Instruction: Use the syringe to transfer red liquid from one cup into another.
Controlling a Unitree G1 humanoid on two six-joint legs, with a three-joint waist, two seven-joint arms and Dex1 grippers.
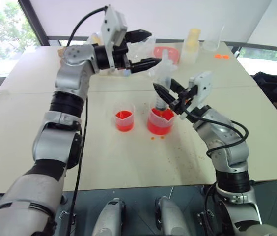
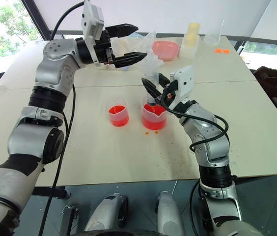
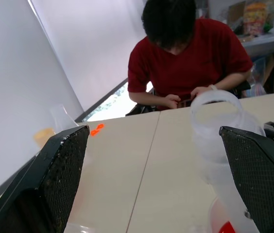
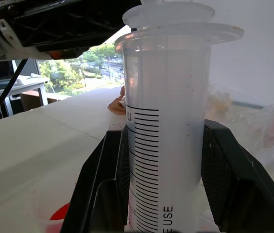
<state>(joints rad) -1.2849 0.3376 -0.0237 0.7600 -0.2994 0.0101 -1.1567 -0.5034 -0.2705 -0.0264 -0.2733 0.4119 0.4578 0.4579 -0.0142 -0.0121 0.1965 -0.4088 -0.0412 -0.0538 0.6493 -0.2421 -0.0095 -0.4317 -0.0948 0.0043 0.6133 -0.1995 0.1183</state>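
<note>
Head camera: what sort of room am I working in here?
Probably a lab or office test space: pale tables pushed together by windows, plastic beakers of red liquid, and a person in a red shirt seated at the right side.

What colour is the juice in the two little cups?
Bright orange-red, in both the bigger beaker and the smaller beaker. The right eye view shows it best.

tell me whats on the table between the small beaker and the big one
Nothing: in the left eye view, only a narrow strip of bare table separates the smaller beaker from the larger beaker. They stand side by side, apart, both holding red liquid.
</note>
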